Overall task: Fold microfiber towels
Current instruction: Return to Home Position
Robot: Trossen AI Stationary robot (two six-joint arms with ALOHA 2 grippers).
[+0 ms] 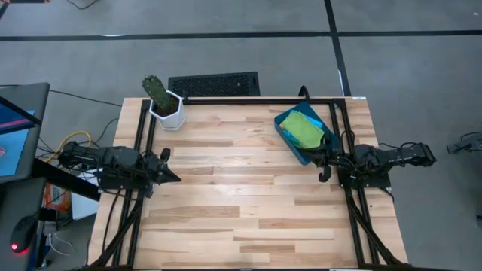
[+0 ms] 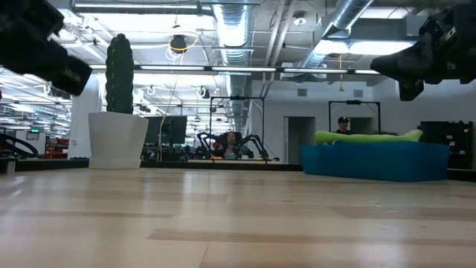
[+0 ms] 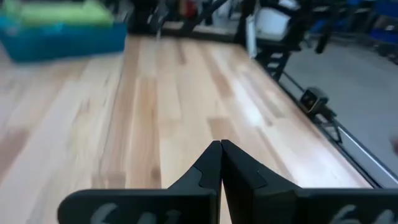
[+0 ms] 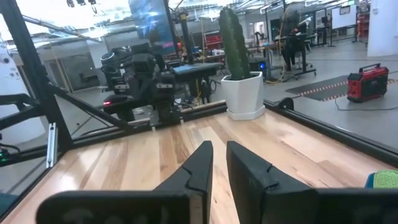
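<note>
Lying folded on top in the blue bin point(image 1: 280, 129), the lime green towel point(image 1: 303, 129) sat flat, its rim just showing above the bin's wall from table height. Its long axis followed the bin's own length, and the bin stood skewed to the table's edges, one short end toward the far rail. What lay under that towel was a light blue cloth.

Just beside the bin's near corner hung the right gripper point(image 1: 324, 164), off the towel and clear of the wood, its fingers parted by only a narrow slit. That arm lay low and level along the bin's side of the table, pointing inward past the bin.

Well apart from the bin, across the bare planks, the left gripper point(image 1: 169, 175) had its fingers pressed together on nothing, its arm likewise low and aimed back toward the bin's side. A potted cactus point(image 1: 162, 102) stood well apart from the bin along the same far rail.
</note>
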